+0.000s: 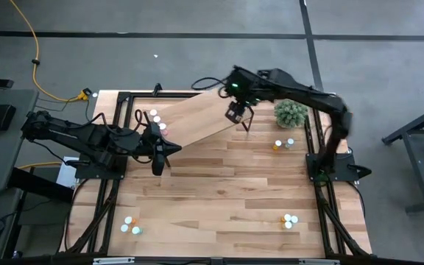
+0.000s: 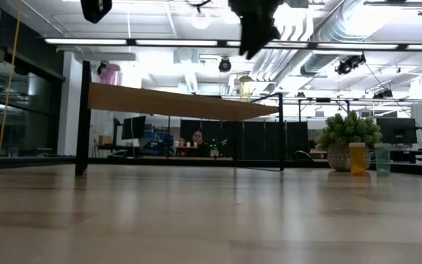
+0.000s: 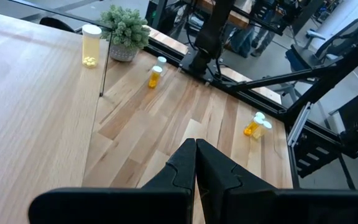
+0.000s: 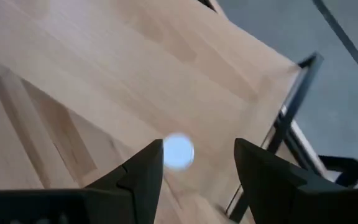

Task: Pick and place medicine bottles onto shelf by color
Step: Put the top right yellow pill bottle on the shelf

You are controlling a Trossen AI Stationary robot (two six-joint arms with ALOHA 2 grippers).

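Light-wood shelf (image 1: pixel 201 118) holds the yellow bottle (image 3: pixel 91 45) near its right end, white cap (image 4: pixel 178 150) showing between my right tool's (image 1: pixel 235 115) released fingers directly above. My left tool (image 1: pixel 158 149) hovers clenched over the surface (image 1: pixel 227 191).

White-capped medicine bottles (image 1: pixel 288 218) lie scattered (some already on the shelf (image 1: pixel 197 118)).

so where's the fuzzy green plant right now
In the high view the fuzzy green ball-shaped plant sits on the wooden tabletop's far right side, just right of the light-wood shelf, with an orange bottle and a teal bottle just in front of it.
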